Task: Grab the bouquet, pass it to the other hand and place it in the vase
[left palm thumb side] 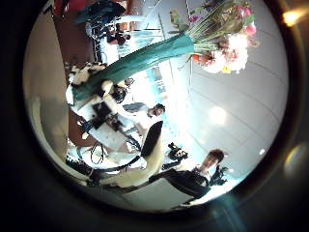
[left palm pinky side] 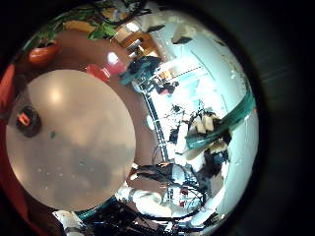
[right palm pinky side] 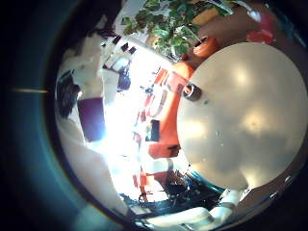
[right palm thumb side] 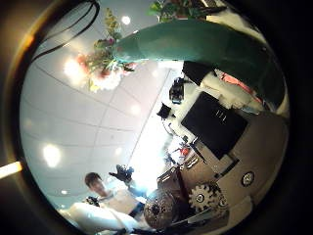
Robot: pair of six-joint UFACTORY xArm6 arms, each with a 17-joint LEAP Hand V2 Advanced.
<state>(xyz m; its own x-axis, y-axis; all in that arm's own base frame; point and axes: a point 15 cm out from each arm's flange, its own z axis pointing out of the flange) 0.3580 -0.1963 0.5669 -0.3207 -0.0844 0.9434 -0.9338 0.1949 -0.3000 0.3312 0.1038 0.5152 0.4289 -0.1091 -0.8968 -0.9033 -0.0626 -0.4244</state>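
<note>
The bouquet is a bunch of flowers in a cone-shaped wrap. In the right thumb side palm view the wrap lies close across the palm and the flowers point away. My right hand has its fingers curled round the wrap. My left hand faces the bouquet from a short distance. A small vase stands upright on the round table. The vase also shows in the right little finger side palm view.
The round table lies below both hands, with the vase near its rim. A potted plant stands beyond the table; it also shows in the left little finger side palm view. Chairs and room furniture stand past the table's edge.
</note>
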